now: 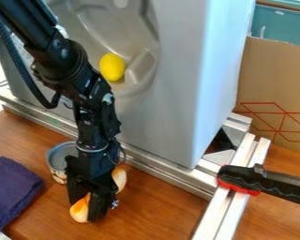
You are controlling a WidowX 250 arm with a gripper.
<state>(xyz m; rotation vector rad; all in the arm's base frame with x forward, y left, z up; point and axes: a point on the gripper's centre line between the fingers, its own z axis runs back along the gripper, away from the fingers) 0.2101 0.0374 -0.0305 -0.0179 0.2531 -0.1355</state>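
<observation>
The black gripper (86, 199) hangs down low over the wooden table, just in front of the grey sink unit. An orange and cream rounded thing (80, 212) is at the gripper's lower left, partly hidden behind it; whether it is held I cannot tell. To the gripper's upper right, another pale orange rounded piece (120, 179) sticks out from behind it. Whether the two pieces belong to one thing is hidden. A small metal can (57, 164) stands behind and left of the gripper, partly covered by it.
A yellow lemon (112, 66) lies in the basin of the grey sink unit (171, 93). A dark purple cloth (11, 192) is at the left edge. Metal rails (168, 172) run along the unit's base, with a black and red clamp (250, 179) at the right.
</observation>
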